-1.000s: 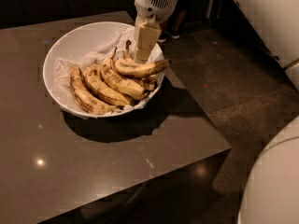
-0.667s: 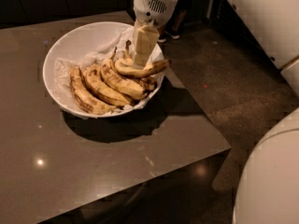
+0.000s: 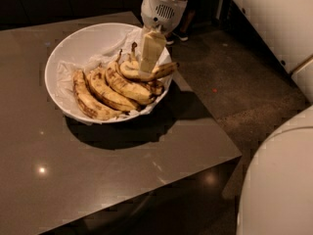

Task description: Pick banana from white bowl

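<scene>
The white bowl (image 3: 73, 45), wide and lined with crumpled white paper, sits on the dark table and holds several bananas. The slim yellow banana (image 3: 164, 70) lies on top of the pile at the bowl's right side, with its end sticking out over the rim. My gripper (image 3: 148, 66) comes down from the white wrist above and sits right at the middle of this banana, covering part of it. Three heavily brown-spotted bananas (image 3: 110, 89) lie to its left in the bowl.
The dark glossy table (image 3: 122, 180) has its right edge just beyond the bowl and its front corner at lower right. Beyond it is speckled floor (image 3: 234, 82). White robot body parts (image 3: 279, 180) fill the right side and the upper right corner.
My gripper has come down a little, from just above the slim banana to level with it. The bananas and the bowl lie as before.
</scene>
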You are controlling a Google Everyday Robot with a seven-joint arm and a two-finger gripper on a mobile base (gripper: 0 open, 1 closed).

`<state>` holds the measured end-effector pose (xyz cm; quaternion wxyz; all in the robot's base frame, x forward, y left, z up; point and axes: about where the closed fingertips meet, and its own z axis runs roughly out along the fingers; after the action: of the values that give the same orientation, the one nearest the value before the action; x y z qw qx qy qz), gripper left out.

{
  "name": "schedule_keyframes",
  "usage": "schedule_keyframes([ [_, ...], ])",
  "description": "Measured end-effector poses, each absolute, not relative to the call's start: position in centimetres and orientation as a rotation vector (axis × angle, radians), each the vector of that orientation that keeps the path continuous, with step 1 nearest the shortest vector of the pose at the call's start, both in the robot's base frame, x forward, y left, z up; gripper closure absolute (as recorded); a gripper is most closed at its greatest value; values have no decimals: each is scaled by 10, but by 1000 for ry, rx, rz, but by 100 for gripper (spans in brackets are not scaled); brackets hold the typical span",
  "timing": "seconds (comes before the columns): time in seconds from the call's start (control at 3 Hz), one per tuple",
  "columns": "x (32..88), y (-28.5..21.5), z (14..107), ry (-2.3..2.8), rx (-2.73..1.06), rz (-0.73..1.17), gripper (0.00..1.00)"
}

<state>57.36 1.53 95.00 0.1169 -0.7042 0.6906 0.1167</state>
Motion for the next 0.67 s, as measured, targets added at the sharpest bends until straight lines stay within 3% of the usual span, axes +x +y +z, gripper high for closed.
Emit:
schedule_keyframes([
  [0.67,582,16,935,2082,-2060,330,42],
])
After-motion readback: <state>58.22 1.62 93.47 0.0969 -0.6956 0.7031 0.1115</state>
